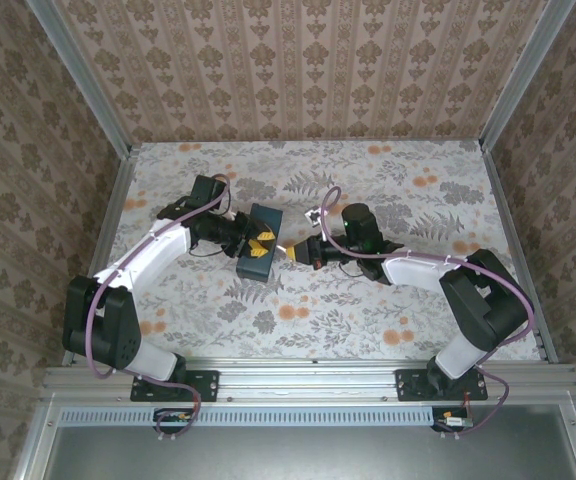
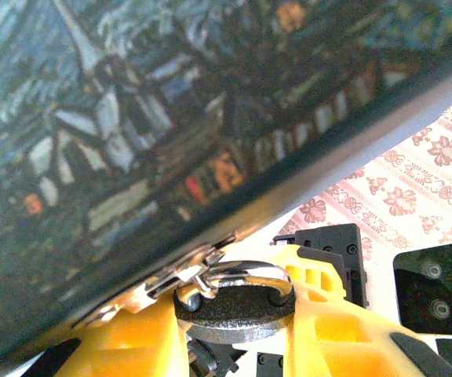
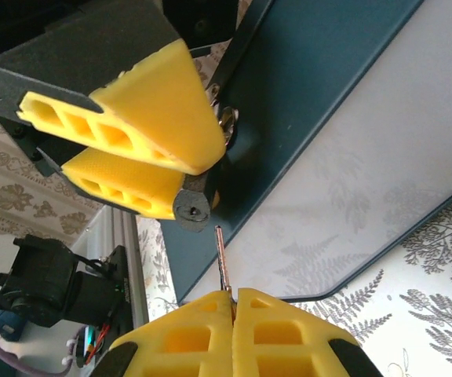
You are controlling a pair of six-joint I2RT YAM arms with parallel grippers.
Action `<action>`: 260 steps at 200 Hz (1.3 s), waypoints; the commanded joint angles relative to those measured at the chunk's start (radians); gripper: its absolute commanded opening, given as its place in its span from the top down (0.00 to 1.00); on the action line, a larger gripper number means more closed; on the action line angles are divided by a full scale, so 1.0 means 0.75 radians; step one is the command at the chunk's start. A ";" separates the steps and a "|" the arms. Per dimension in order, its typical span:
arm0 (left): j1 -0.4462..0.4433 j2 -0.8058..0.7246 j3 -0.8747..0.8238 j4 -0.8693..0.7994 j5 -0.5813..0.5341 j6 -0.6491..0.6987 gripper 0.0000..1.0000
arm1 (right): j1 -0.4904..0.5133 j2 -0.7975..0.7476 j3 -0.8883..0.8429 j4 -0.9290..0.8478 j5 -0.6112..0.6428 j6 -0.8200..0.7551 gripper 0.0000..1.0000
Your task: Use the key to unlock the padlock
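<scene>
The padlock (image 2: 238, 308) has a dark grey body and a silver shackle (image 2: 249, 271) hooked through the metal hasp of a dark teal box (image 1: 260, 258). My left gripper (image 2: 232, 334) is shut on the padlock body, a yellow finger (image 2: 124, 342) on each side. In the right wrist view the padlock's underside with its keyhole (image 3: 192, 208) faces me. My right gripper (image 3: 234, 297) is shut on the key (image 3: 222, 258), whose thin blade points up. Its tip stands just below and right of the keyhole, outside it. In the top view the left gripper (image 1: 256, 243) and right gripper (image 1: 296, 252) meet at the box's right side.
The box (image 2: 132, 118) has a painted night-scene lid that sits close above the left fingers. It lies mid-table on a floral cloth (image 1: 388, 310). Wallpapered walls with metal frame posts (image 1: 513, 80) close in the table. The left arm's fingers (image 3: 132, 102) crowd the padlock in the right wrist view.
</scene>
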 commanded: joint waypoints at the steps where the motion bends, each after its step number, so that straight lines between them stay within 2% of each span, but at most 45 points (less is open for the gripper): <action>1: 0.009 -0.028 0.039 -0.008 0.027 0.049 0.88 | 0.023 -0.015 0.035 -0.003 -0.058 -0.036 1.00; 86: 0.006 -0.036 0.042 -0.035 0.021 0.077 0.88 | 0.005 -0.015 0.019 0.040 0.000 0.002 1.00; 260: -0.009 -0.042 0.043 -0.026 0.014 0.066 0.89 | 0.005 0.052 0.070 0.089 0.002 0.052 1.00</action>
